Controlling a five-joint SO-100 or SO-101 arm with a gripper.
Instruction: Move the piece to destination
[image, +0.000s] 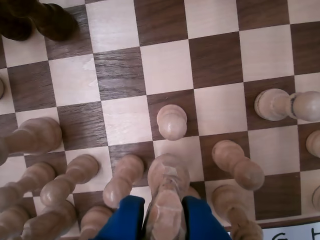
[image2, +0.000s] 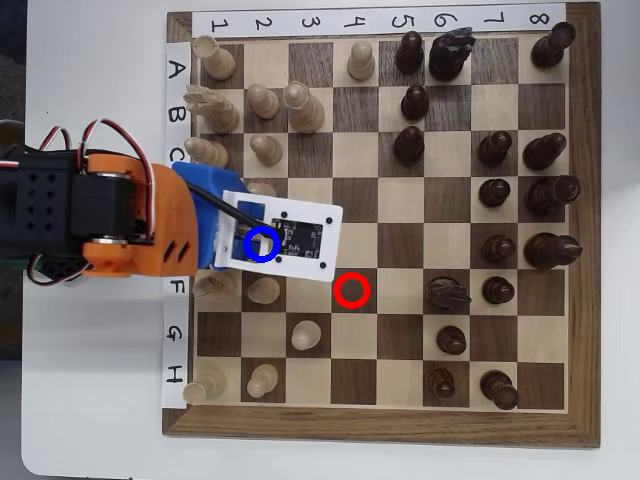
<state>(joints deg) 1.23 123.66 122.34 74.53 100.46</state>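
Note:
In the wrist view my gripper (image: 165, 202) has its blue fingers (image: 125, 215) shut on a pale cream piece (image: 168, 185) with a carved top, seemingly the knight. It is held upright low among the pale pieces. I cannot tell whether its base touches the board. In the overhead view the orange and blue arm (image2: 120, 215) reaches in from the left. Its white camera board (image2: 290, 240) hides the gripper and the held piece. The blue ring (image2: 248, 244) is drawn over that board at row E, column 2, and the light square under it is hidden.
A pale pawn (image: 171, 121) stands on a dark square just ahead of the gripper. Pale pieces crowd both sides (image: 75, 175) (image: 237, 165). The red ring (image2: 338, 290) marks a bare dark square. Dark pieces (image2: 495, 200) fill the right side of the chessboard (image2: 380, 425).

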